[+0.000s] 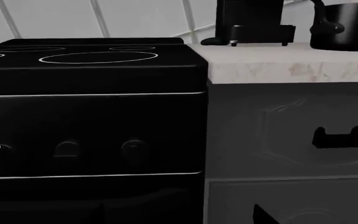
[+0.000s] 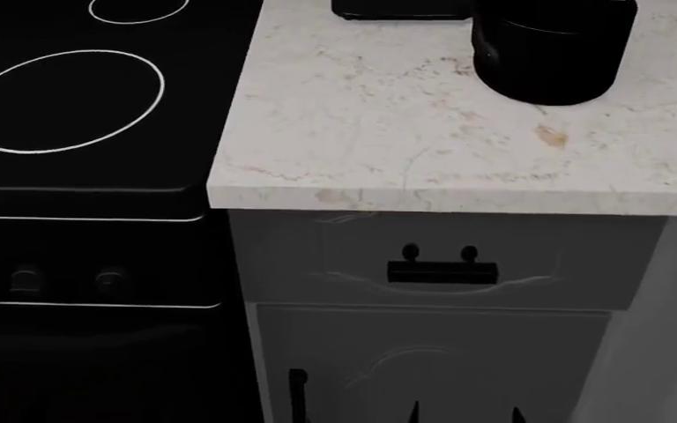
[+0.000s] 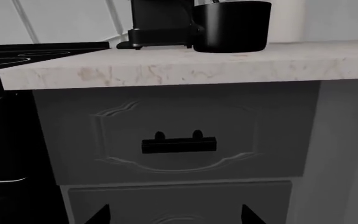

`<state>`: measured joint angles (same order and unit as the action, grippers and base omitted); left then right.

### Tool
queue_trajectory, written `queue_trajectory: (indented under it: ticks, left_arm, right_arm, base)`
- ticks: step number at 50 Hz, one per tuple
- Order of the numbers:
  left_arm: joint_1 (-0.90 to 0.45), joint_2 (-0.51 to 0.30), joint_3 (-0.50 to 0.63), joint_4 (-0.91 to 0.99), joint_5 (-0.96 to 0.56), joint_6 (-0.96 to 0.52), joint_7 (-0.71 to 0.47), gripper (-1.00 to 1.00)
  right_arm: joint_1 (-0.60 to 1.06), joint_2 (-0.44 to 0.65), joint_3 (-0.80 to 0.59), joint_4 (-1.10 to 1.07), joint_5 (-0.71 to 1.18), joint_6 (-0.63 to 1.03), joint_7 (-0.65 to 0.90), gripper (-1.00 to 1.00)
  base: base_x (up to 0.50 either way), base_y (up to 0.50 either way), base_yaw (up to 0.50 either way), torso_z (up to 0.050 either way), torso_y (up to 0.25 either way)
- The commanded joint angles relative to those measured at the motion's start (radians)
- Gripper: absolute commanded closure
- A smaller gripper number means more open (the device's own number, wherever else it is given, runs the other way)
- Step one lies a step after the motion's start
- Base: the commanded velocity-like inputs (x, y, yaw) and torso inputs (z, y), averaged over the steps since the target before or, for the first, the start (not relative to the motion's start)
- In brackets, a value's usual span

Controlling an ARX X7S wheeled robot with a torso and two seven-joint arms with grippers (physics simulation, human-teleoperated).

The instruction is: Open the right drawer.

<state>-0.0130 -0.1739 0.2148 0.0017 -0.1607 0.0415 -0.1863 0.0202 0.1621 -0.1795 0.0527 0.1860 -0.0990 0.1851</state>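
The drawer [image 2: 444,263] sits shut directly under the marble counter [image 2: 409,132], its grey front facing the robot, just right of the black oven [image 2: 80,264]. It is wide and shallow, its long axis running left to right along the counter edge. Its black bar handle [image 2: 442,272] lies horizontal on two posts, centred inside the raised curved outline. In the right wrist view the drawer [image 3: 175,135] fills the middle, seen nearly square on, handle [image 3: 179,144] level. In the left wrist view only part of the drawer [image 1: 291,133] shows, at the frame edge beside the oven [image 1: 92,130], with one end of the handle [image 1: 344,138] visible.

Below the drawer is a cabinet door [image 2: 433,370] with a vertical black handle [image 2: 299,395] near its left side. On the counter stand a black pot [image 2: 546,48] and a black appliance [image 3: 160,23].

Dark fingertips [image 3: 98,215] poke in at the bottom of the right wrist view, well apart. The left gripper's fingertips also show well apart, one of them faint against the black oven.
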Motion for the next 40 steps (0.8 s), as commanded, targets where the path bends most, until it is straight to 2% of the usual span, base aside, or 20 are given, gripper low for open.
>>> queue_trajectory:
  ticks: [1, 22, 40]
  left_arm:
    - [0.001, -0.01, 0.014, -0.004, 0.005, 0.013, -0.001, -1.0]
    - [0.0, -0.02, 0.032, -0.002, 0.012, 0.018, -0.014, -1.0]
    - [-0.002, -0.025, 0.037, -0.005, -0.002, 0.021, -0.021, -1.0]
  right_arm:
    - [0.001, 0.005, -0.008, -0.002, 0.005, 0.0, 0.008, -1.0]
    - [-0.002, 0.015, -0.021, -0.016, 0.013, 0.007, 0.023, -1.0]
    - [0.002, 0.021, -0.027, -0.01, 0.023, 0.004, 0.03, -1.0]
  base:
    - [0.0, 0.0, 0.0, 0.0, -0.189]
    - [0.0, 0.0, 0.0, 0.0, -0.196]
    - [0.0, 0.0, 0.0, 0.0, -0.25]
